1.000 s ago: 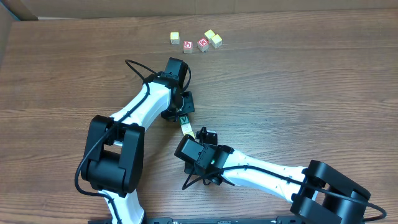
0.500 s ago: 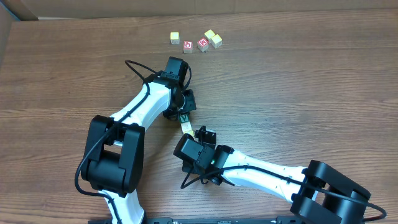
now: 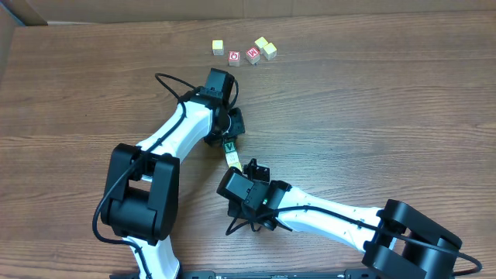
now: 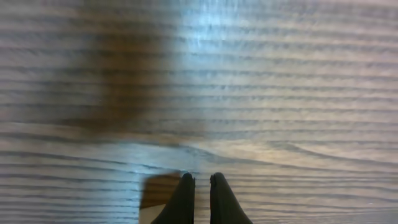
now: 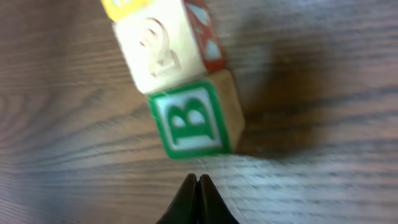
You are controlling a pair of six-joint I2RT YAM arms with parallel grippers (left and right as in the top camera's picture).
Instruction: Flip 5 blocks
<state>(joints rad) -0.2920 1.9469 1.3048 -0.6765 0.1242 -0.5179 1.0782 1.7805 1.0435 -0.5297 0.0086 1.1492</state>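
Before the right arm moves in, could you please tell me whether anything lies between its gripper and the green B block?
Nothing visible does: in the right wrist view, only bare table separates the shut right gripper from the B block.

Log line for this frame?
left gripper shut, wood table ahead | right gripper shut, tips near green B block | it abuts cream block

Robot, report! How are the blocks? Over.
Left gripper shut, empty. Right gripper shut, just short of green B block. Block marked 2 touching it.
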